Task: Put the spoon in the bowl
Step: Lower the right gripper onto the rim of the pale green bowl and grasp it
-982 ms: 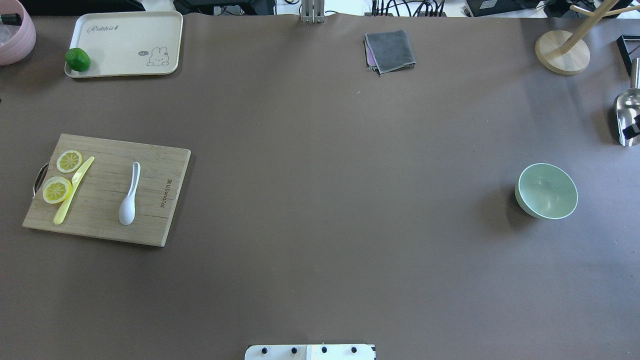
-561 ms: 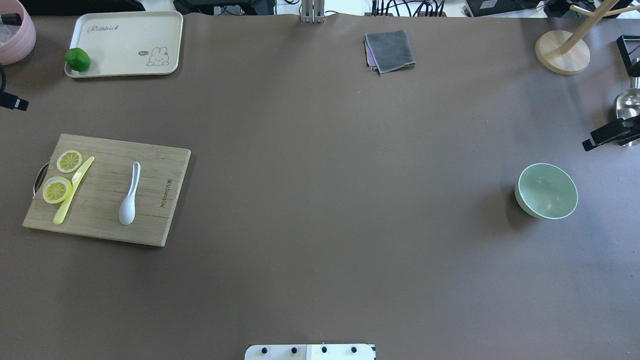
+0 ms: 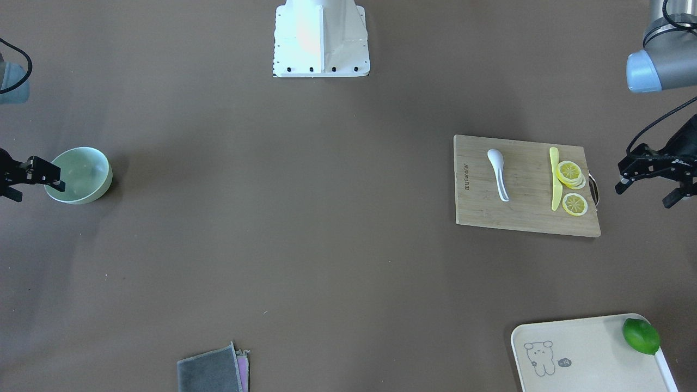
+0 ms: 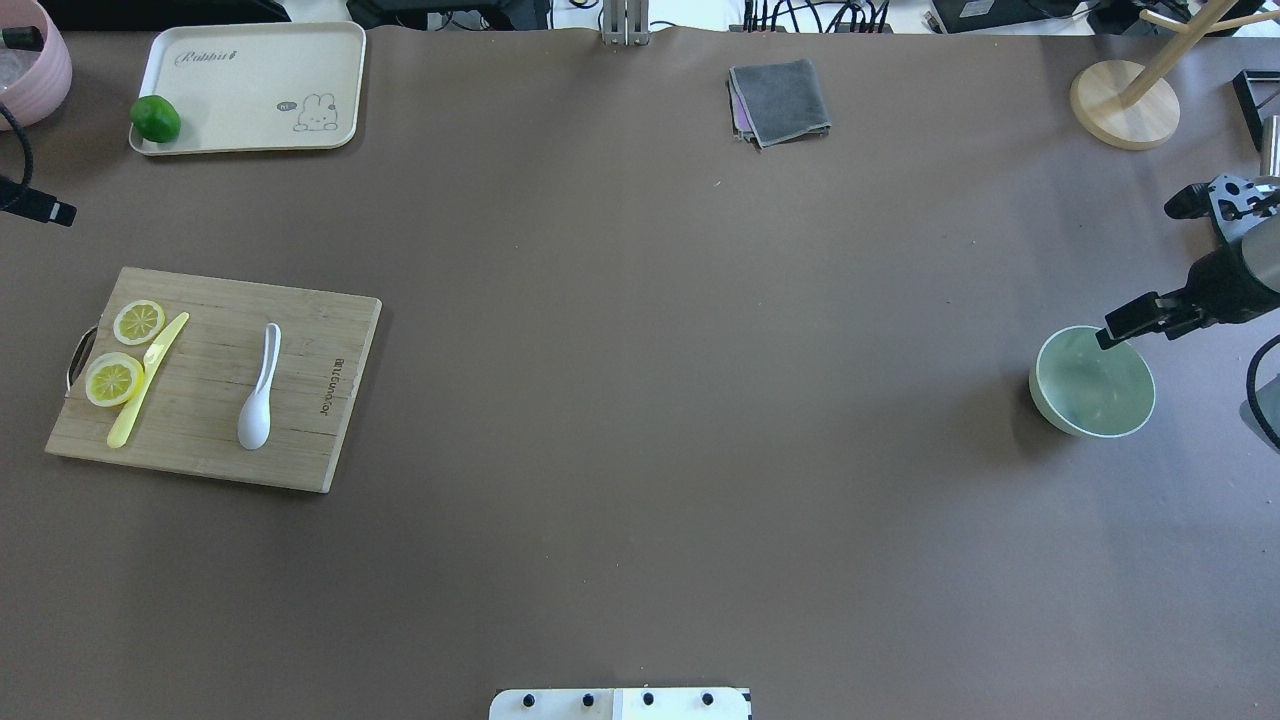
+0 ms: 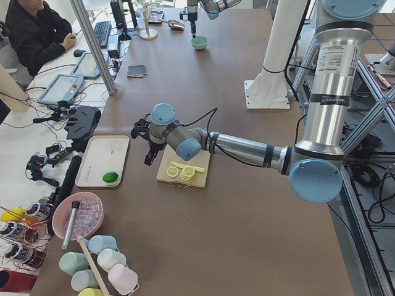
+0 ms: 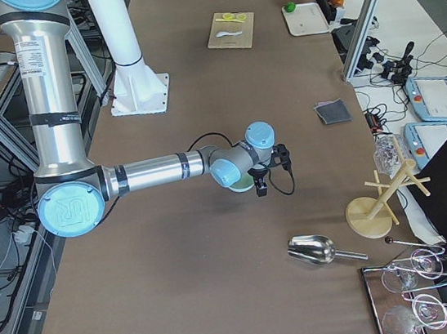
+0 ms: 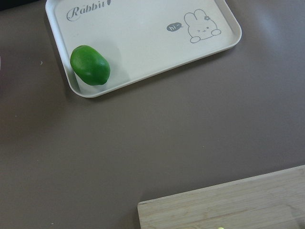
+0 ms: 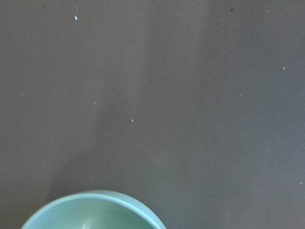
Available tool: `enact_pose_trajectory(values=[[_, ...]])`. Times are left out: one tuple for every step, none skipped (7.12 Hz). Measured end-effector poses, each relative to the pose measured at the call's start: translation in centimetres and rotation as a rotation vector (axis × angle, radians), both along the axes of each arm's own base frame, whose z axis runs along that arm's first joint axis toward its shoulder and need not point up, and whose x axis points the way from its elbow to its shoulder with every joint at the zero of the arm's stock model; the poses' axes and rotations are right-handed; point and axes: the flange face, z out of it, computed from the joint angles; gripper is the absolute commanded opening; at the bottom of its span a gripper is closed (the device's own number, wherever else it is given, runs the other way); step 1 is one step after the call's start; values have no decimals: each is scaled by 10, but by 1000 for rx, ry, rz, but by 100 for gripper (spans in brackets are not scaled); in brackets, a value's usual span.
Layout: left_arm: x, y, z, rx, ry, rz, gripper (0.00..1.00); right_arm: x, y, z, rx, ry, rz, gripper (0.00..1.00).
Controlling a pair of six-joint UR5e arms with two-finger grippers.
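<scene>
The white spoon lies on the wooden cutting board at the table's left, scoop toward the robot; it also shows in the front view. The mint-green bowl stands empty at the right. My right gripper is open, one finger over the bowl's far rim. In the front view it overlaps the bowl. My left gripper is open and empty, just off the board's handle end, apart from the spoon. The right wrist view shows only the bowl's rim.
A yellow knife and lemon slices lie on the board left of the spoon. A cream tray with a lime, a pink bowl, a grey cloth and a wooden stand line the far edge.
Both arms have come into the overhead view. The right gripper moved in from the right edge to over the bowl's far rim. A left gripper finger entered at the left edge.
</scene>
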Motion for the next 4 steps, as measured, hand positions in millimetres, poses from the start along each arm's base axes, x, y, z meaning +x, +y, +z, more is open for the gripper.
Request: enact_pose_trajectory(values=[[1,0,-1,2,1,2,97,-4,4,5,-11,5,-9,73],[2,0,-3,4,2,2,96,-7,7,10,-21,8,-16,10],[2,0,-5,7,4,2,96,-9,9,12,-29,8,-22,0],[2,0,-6,10,7,2,97,-10,11,12,-39,2,-25,0]])
